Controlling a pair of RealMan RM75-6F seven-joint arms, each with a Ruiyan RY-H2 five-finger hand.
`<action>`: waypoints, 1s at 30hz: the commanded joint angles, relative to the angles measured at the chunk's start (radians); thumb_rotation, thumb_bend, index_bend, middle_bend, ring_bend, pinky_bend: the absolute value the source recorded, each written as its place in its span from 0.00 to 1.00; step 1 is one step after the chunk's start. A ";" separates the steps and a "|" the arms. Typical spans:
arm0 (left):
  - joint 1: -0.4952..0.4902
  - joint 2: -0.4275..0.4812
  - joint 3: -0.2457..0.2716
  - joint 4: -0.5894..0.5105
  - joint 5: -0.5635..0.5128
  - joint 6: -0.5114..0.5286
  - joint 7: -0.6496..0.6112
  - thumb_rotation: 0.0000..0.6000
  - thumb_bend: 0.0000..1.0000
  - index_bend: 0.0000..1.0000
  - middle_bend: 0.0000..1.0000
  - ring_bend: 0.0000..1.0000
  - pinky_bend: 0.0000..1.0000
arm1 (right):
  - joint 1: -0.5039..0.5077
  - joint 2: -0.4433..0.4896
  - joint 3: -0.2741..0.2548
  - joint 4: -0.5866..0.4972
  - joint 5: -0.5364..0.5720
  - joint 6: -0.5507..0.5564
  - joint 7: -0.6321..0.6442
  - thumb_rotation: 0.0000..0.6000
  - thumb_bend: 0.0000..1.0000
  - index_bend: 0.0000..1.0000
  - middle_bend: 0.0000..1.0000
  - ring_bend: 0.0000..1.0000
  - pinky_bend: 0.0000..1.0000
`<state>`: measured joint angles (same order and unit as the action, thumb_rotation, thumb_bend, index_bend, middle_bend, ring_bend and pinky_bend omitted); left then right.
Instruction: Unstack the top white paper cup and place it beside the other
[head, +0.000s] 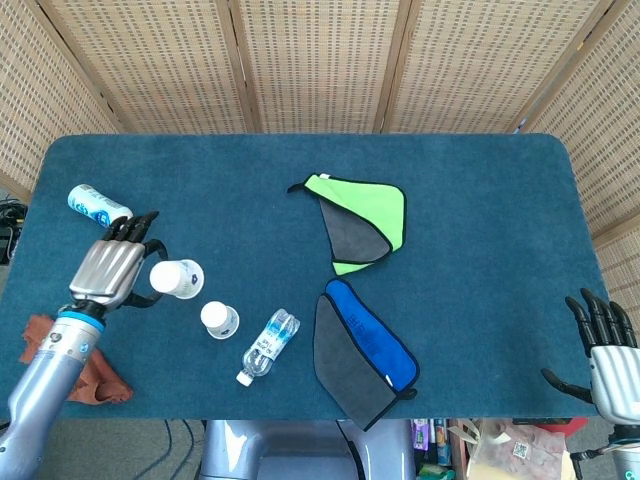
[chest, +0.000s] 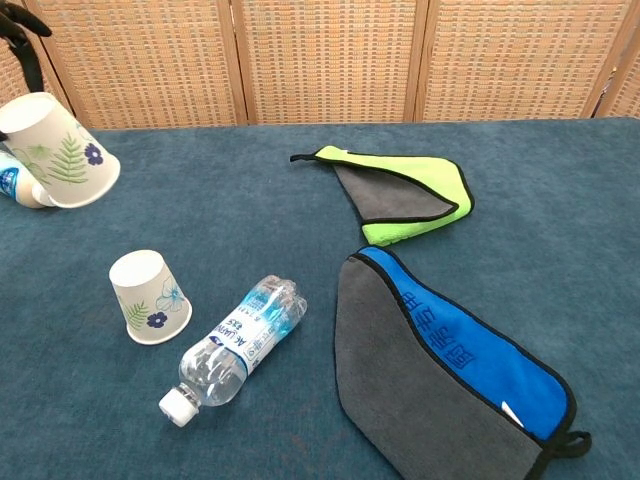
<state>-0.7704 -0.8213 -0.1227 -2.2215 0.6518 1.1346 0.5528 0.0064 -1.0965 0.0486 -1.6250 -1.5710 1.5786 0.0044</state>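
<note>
My left hand (head: 108, 273) grips the top white paper cup (head: 176, 279), a floral-printed cup lifted clear and tilted, seen at the upper left in the chest view (chest: 58, 150). Only the dark fingers (chest: 18, 22) of that hand show in the chest view. The other cup (head: 218, 319) stands upside down on the blue table, to the right of and nearer than the held one, also plain in the chest view (chest: 150, 296). My right hand (head: 605, 352) hangs off the table's near right edge, fingers spread, holding nothing.
A clear water bottle (chest: 231, 346) lies just right of the standing cup. A white bottle (head: 92, 203) lies beyond my left hand. An orange cloth (head: 70, 352) sits at the near left edge. Green-grey cloth (head: 365, 222) and blue-grey cloth (head: 364, 351) lie mid-table.
</note>
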 joint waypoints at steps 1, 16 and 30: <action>0.028 0.020 0.024 0.064 0.023 -0.063 -0.047 1.00 0.24 0.42 0.00 0.00 0.00 | 0.001 -0.002 -0.001 -0.002 0.000 -0.001 -0.005 1.00 0.12 0.00 0.00 0.00 0.00; 0.057 -0.213 0.104 0.320 0.050 -0.136 -0.055 1.00 0.24 0.42 0.00 0.00 0.00 | 0.004 -0.007 0.000 -0.002 0.007 -0.010 -0.019 1.00 0.12 0.00 0.00 0.00 0.00; 0.052 -0.334 0.113 0.405 0.018 -0.122 -0.020 1.00 0.24 0.21 0.00 0.00 0.00 | 0.004 -0.006 0.001 0.000 0.008 -0.009 -0.015 1.00 0.12 0.00 0.00 0.00 0.00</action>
<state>-0.7190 -1.1554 -0.0098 -1.8174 0.6707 1.0123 0.5333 0.0101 -1.1028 0.0491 -1.6251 -1.5632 1.5691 -0.0108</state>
